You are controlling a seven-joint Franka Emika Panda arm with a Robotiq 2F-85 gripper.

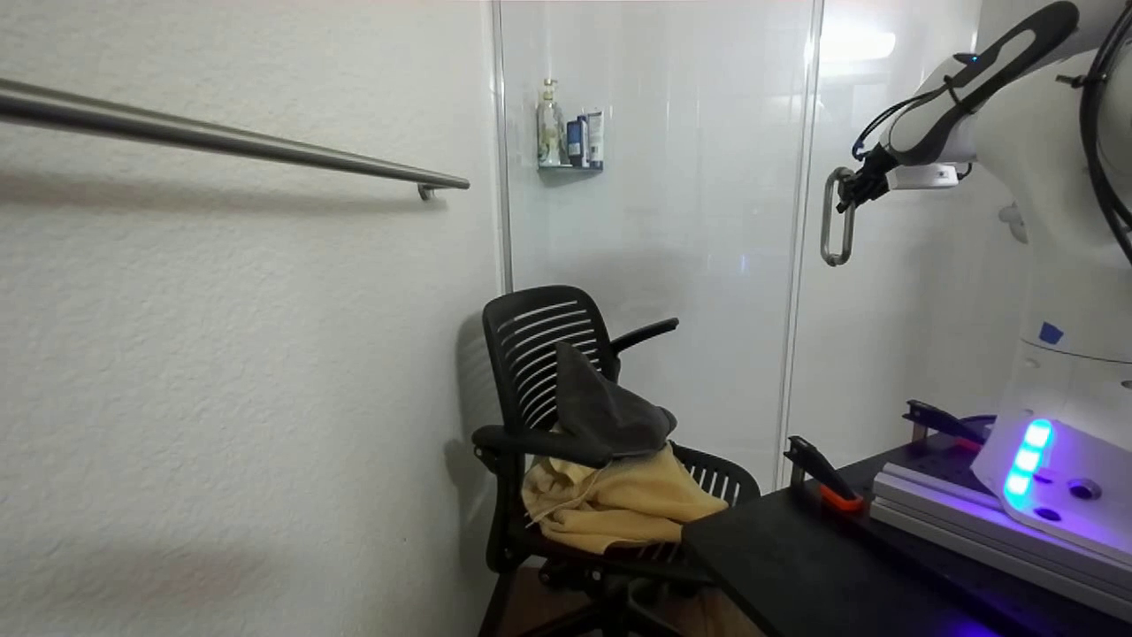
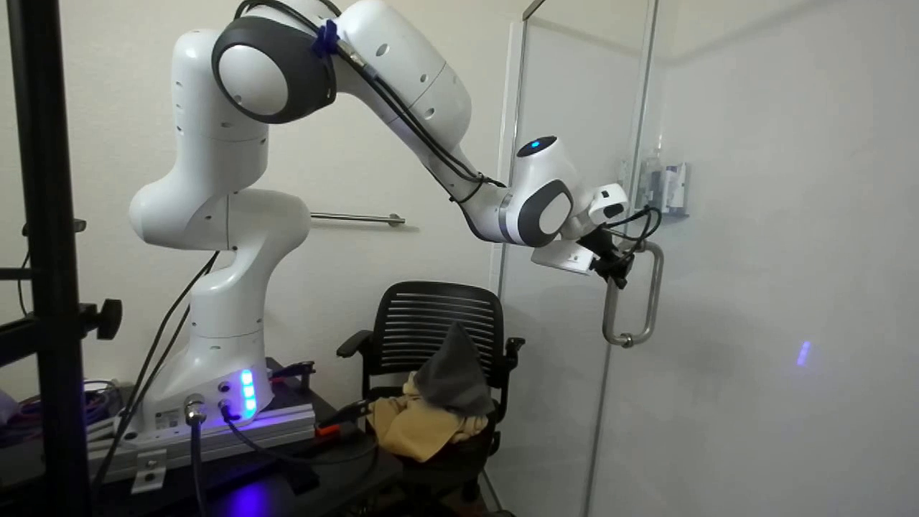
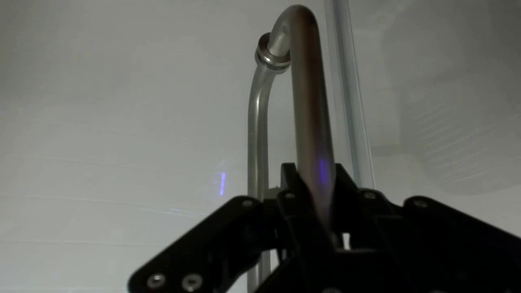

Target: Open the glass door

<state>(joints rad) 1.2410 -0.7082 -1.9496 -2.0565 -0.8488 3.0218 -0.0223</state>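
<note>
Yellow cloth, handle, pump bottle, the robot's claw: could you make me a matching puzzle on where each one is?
1. gripper
2. yellow cloth
3. pump bottle
4. handle

A. on the small shelf
B. fastened to the glass door
C. closed on the handle
D. on the black chair, partly under the grey cloth

Pairs: 1-C, 2-D, 3-A, 4-B
</note>
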